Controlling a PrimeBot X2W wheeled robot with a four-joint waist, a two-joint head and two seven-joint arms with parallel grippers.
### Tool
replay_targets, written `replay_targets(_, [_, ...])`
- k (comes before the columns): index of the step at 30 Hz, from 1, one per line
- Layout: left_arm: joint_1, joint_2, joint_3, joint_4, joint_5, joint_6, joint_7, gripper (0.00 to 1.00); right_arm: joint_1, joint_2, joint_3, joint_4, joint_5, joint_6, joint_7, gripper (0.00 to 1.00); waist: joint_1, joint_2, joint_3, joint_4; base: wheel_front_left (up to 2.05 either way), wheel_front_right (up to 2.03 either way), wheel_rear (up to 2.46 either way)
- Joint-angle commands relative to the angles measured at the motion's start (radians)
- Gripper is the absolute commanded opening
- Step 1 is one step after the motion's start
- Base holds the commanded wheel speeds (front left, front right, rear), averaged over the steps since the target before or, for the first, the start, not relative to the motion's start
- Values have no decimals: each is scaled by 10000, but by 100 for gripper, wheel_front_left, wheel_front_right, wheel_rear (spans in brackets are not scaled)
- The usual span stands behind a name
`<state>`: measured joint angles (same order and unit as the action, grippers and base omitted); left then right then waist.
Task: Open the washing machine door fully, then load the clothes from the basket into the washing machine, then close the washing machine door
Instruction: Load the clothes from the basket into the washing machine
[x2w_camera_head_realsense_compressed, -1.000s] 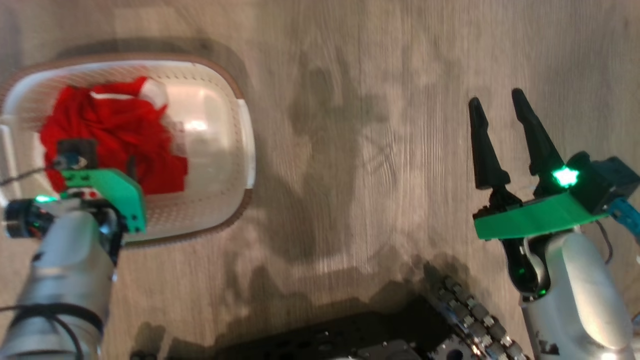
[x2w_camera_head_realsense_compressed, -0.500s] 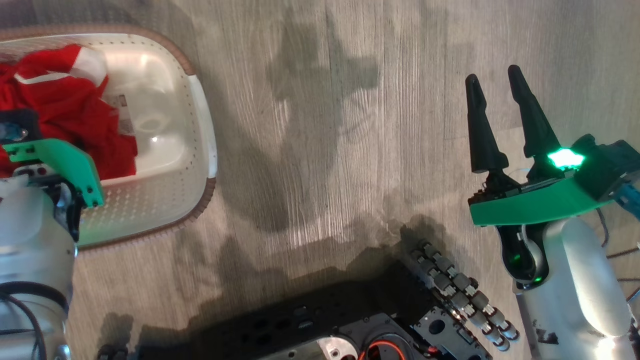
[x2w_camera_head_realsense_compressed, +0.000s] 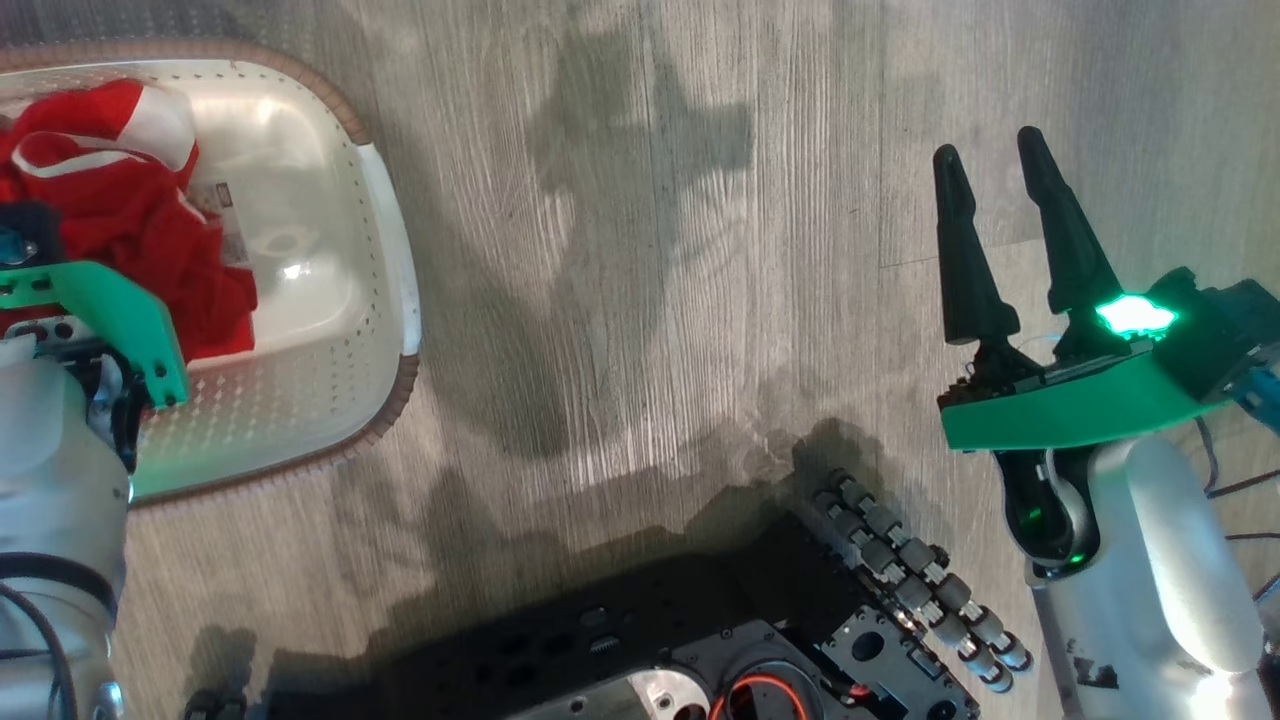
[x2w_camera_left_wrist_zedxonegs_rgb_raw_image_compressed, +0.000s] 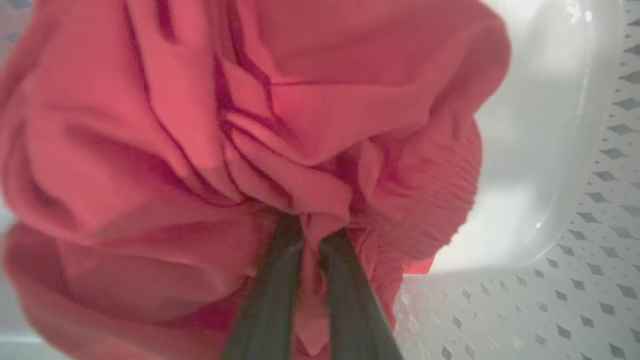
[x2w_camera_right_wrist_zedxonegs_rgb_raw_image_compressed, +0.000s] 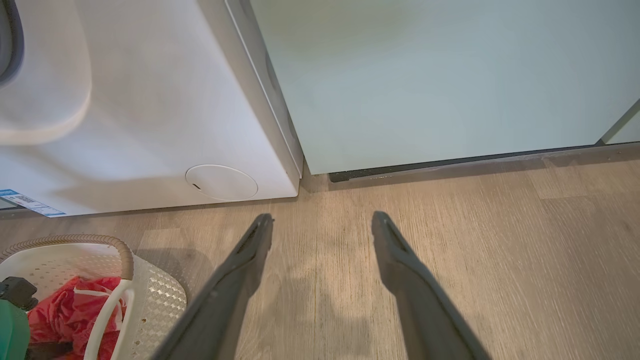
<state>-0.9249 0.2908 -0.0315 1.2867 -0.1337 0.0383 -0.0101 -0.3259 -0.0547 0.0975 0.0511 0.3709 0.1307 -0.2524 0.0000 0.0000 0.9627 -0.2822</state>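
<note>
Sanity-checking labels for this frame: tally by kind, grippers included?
Grippers: 2 (left gripper shut on the clothes, right gripper open)
Clothes, one bundle: 1
Basket: 1
Washing machine: 1
Pale green cabinet: 1
Total: 6

left tool (x2w_camera_left_wrist_zedxonegs_rgb_raw_image_compressed: 311, 228) nipped onto clothes (x2w_camera_left_wrist_zedxonegs_rgb_raw_image_compressed: 250, 100) | right tool (x2w_camera_head_realsense_compressed: 988, 148) fingers apart
</note>
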Motion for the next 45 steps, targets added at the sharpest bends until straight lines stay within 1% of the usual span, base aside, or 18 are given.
replay_targets(1, [322, 442, 100, 35, 30, 15, 2, 0, 309, 44, 161, -220, 44, 0, -93, 100, 0, 0, -29, -3, 0, 0, 0])
replay_targets(8, [452, 359, 21, 38, -67, 65, -201, 0, 93, 45, 196, -185, -7, 0, -93, 100, 0, 0, -303, -10, 0, 0, 0])
replay_targets(13, [727, 365, 30, 39, -198, 33, -528, 0, -143, 45, 322, -89, 5, 0, -93, 100, 0, 0, -711, -139, 0, 0, 0])
replay_targets(19, [1377, 294, 23, 39, -337, 38, -1084, 0, -252, 45, 465, 150, -58, 0, -93, 100, 0, 0, -1703, -137, 0, 0, 0])
replay_targets(26, [2149, 263, -21, 40, -455, -62, -2041, 0, -191, 45, 518, 406, -173, 0, -93, 100, 0, 0, -2954, -57, 0, 0, 0])
replay_targets(33, [2695, 266, -53, -103, -513, -110, -2474, 0, -49, 45, 602, 612, -229, 0, -93, 100, 0, 0, -3972, 86, 0, 0, 0])
replay_targets(35, [2884, 280, -9, -464, -550, -96, -2505, 0, 18, 45, 615, 690, -263, 0, -93, 100, 0, 0, -4268, 145, 0, 0, 0])
replay_targets(45, [4410, 98, 456, -3681, -316, 231, -2515, 0, 359, 45, 596, 970, -357, 0, -93, 100, 0, 0, -5595, 443, 0, 0, 0])
